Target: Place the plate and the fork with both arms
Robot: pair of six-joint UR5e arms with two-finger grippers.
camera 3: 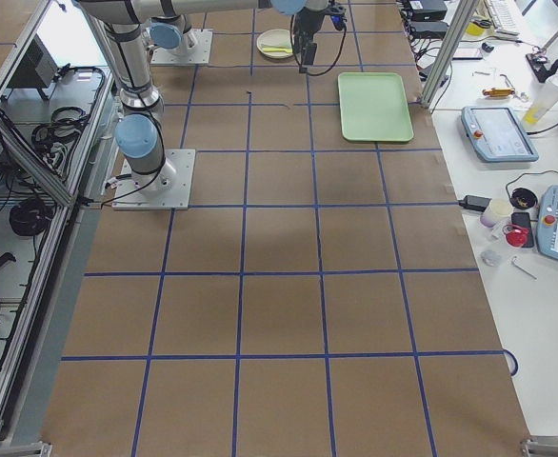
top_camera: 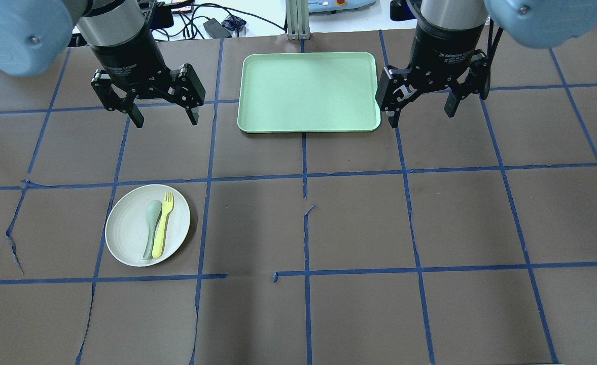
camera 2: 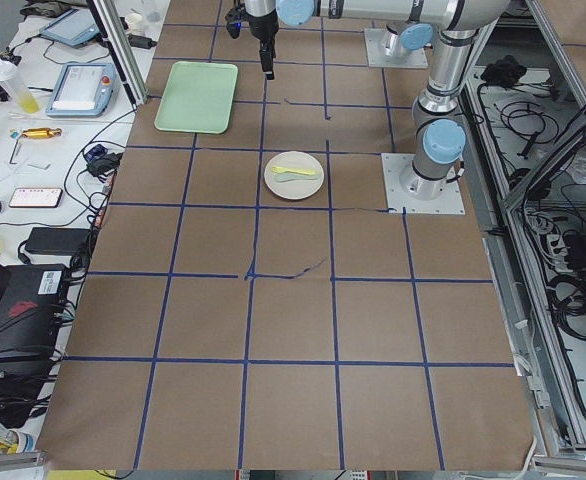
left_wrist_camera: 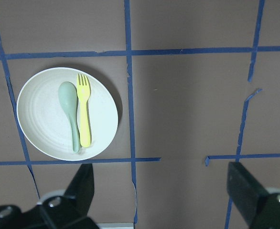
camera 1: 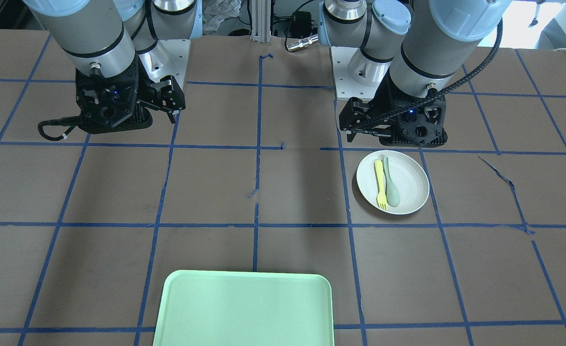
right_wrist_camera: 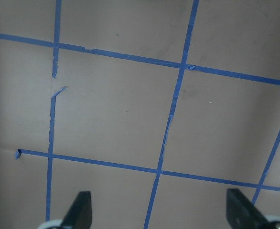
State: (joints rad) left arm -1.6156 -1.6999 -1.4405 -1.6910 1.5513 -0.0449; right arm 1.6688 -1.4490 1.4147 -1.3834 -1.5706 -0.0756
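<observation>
The off-white plate (top_camera: 126, 230) lies on the table on my left side, also in the front view (camera 1: 410, 185) and the left wrist view (left_wrist_camera: 39, 119). The yellow fork (top_camera: 163, 230) lies on it, tines away from me, next to a grey-green spoon (top_camera: 150, 225). The fork also shows in the left wrist view (left_wrist_camera: 84, 114). My left gripper (top_camera: 166, 121) is open and empty, held above the table near the plate. My right gripper (top_camera: 421, 117) is open and empty, beside the tray's right edge, with only bare table below it (right_wrist_camera: 159, 205).
A rectangular light-green tray (top_camera: 308, 91) lies at the far middle of the table between the two grippers. Brown paper with blue tape lines covers the table. Devices (camera 2: 73, 90) and cables sit on a side bench past the tray.
</observation>
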